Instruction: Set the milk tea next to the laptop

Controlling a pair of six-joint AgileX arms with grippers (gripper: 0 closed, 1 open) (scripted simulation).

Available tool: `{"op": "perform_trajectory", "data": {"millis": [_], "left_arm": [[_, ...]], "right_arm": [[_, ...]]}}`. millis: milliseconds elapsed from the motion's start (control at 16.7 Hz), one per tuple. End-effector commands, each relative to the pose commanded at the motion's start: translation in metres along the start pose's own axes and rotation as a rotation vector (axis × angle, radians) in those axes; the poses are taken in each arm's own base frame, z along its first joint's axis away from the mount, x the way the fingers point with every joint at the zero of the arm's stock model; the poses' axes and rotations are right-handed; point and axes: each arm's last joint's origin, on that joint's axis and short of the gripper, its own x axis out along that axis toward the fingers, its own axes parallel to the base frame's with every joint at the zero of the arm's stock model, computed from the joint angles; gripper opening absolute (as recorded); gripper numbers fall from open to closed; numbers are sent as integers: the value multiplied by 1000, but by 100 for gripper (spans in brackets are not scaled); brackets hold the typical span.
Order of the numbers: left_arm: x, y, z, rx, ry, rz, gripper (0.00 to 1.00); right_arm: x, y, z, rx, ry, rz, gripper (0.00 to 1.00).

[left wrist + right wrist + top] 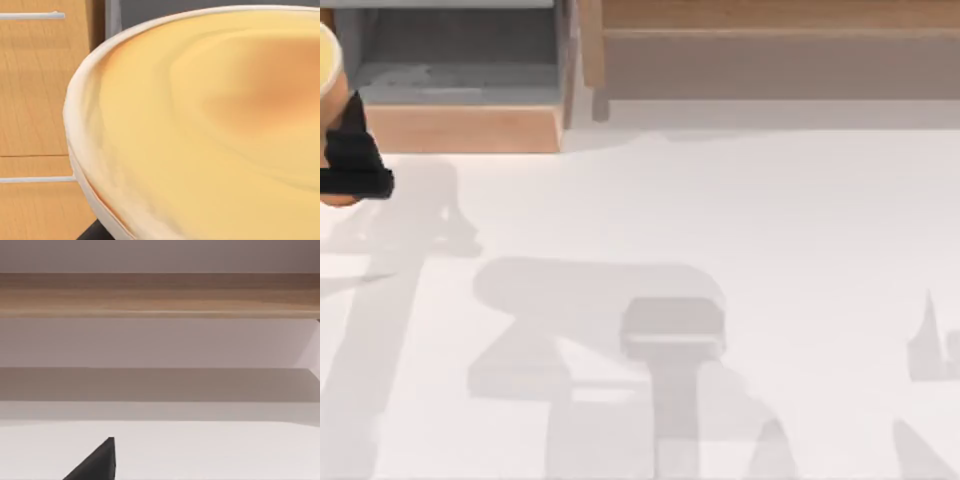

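Observation:
The milk tea is at the far left edge of the top view, a tan cup with a pale rim and a flat yellow top. My left gripper is shut on its side, one black finger lying across the cup wall. In the left wrist view the milk tea looms very close, showing its yellow-orange top and pale rim. One dark fingertip of my right gripper pokes over the white table. The laptop is out of view.
A wooden cabinet with an open grey compartment stands at the back left. A long wooden shelf runs along the back right. Wooden drawer fronts with metal handles are behind the cup. Arm shadows fall on the white table.

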Motion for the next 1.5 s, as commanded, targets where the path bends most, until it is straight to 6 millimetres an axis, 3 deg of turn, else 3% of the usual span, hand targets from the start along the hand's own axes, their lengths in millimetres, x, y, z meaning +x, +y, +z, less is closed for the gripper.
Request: {"op": "perform_trajectory", "data": {"millis": [360,660,960,1500], "left_arm": [[-52,2,-26,-4,83,7,0],[-78,2,-56,-12,140,13,0],[-90,2,-74,-19,161,19,0],[-90,2,-76,-17,160,19,0]], "right_arm": [[0,0,0,0,0,0,100],[0,0,0,0,0,0,100],[0,0,0,0,0,0,100],[0,0,0,0,0,0,100]]}}
